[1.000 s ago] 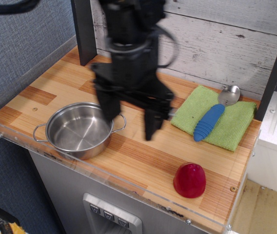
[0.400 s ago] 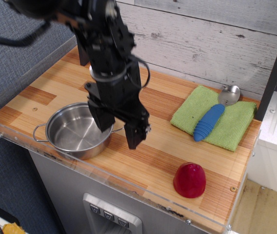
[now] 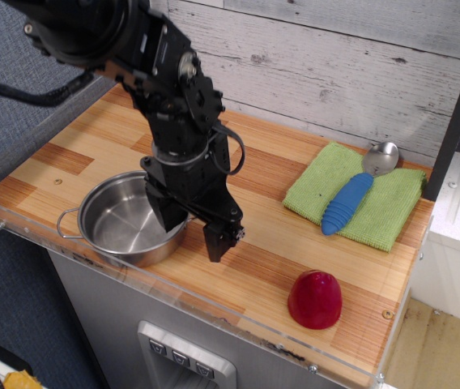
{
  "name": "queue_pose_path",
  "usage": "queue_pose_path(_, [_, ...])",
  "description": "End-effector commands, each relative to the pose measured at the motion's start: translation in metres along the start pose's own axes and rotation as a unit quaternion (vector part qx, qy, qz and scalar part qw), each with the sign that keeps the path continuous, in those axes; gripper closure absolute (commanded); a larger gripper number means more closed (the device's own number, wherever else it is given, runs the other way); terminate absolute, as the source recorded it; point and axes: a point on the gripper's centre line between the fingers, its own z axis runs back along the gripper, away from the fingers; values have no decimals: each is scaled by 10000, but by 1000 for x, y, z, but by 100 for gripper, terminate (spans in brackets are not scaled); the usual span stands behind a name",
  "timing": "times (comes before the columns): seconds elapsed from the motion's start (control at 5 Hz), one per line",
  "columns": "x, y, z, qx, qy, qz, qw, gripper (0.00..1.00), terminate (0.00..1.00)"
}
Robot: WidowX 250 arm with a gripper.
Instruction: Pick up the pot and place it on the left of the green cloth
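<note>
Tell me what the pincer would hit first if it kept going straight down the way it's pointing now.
Probably the pot: the pincer points down with its jaws open astride the pot's right rim, so one finger would reach the pot's floor and the other the wooden counter. Depth is hard to judge.

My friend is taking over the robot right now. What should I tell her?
Gripper: open, low over the pot's right rim, one finger inside, one outside; not gripping yet.
Pot: on the table's front left corner, away from the green cloth.
Cloth: back right, with a blue-handled spoon on it.
Done: only the approach.
Left: grip the rim, lift, set the pot down just left of the cloth.
</note>
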Motion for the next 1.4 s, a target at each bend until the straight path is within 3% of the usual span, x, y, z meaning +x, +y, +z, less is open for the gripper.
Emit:
queue_pose_path(0.0, [-7,6,-1,46,15,64,10000,0,0])
queue_pose_path(0.2, [-8,7,-3,-2,99,79,9999,100,0])
queue_pose_path(0.6, [-7,2,-5,-114,242,1,9996,100,0])
queue_pose_path(1.0, [-15,-5,21,-252,175,188,9994,100,0])
queue_pose_path(1.2, [-30,-8,61,-986,-607,82,9932,100,0])
